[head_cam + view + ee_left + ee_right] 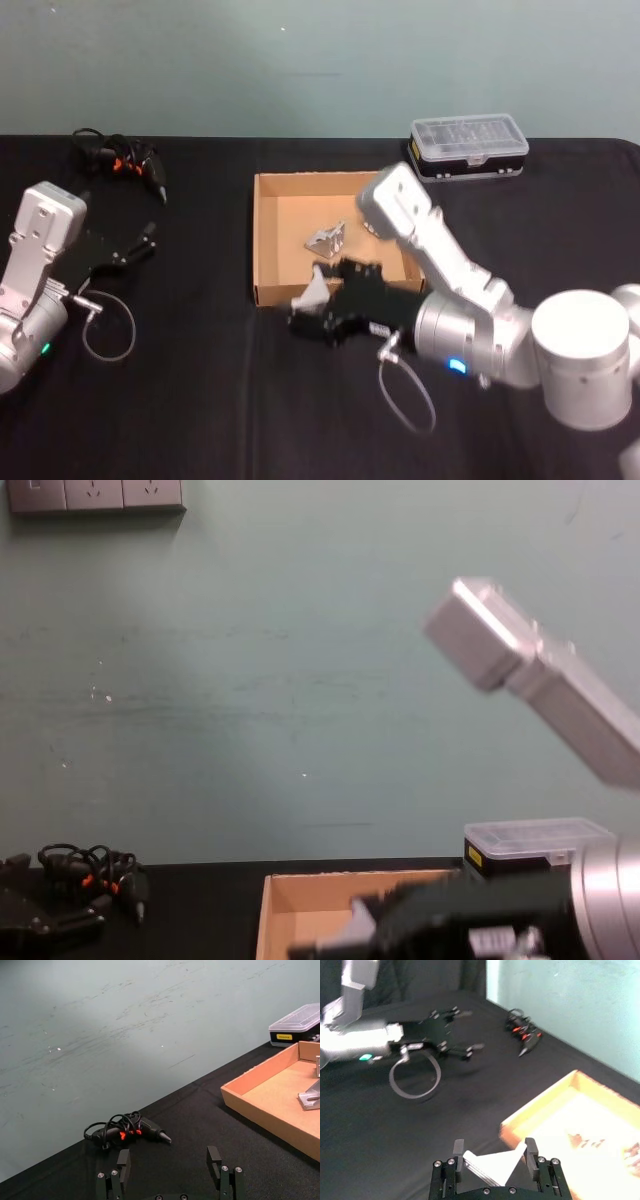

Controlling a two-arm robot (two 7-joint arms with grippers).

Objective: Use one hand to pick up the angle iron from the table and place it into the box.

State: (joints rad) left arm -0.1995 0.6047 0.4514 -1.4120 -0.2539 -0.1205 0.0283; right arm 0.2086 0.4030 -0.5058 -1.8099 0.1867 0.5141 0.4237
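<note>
A: Head view count: three angle irons. One (312,292) sits clamped between the fingers of the right gripper (318,312), the other (327,238) two are inside the box (262,240), one partly hidden behind the right arm. One box, one black case (469,148) with a clear lid behind it, one corded tool (130,162) at the far left of the table (190,390).

B: Where's the held one relative to the box?

A: At the box's near-left corner, by the front wall. Right wrist view shows the plate (492,1166) pinched between both fingers (457,1152), the box corner (517,1122) just beyond it. Can't tell whether it's over the wall yet.

B: Right arm pose?

A: Gripper points toward the robot's left, low by the front wall. Forearm runs back to the right, and the silver upper link (415,225) slants up over the box's right side. A cable loop (405,395) hangs under the wrist.

B: Left?

A: Left gripper (135,248) is near the table's left side, well apart from the box, with fingers (214,1157) spread and nothing between them. It's aimed toward the corded tool (127,1131). Its arm (35,280) stands at the left edge.
</note>
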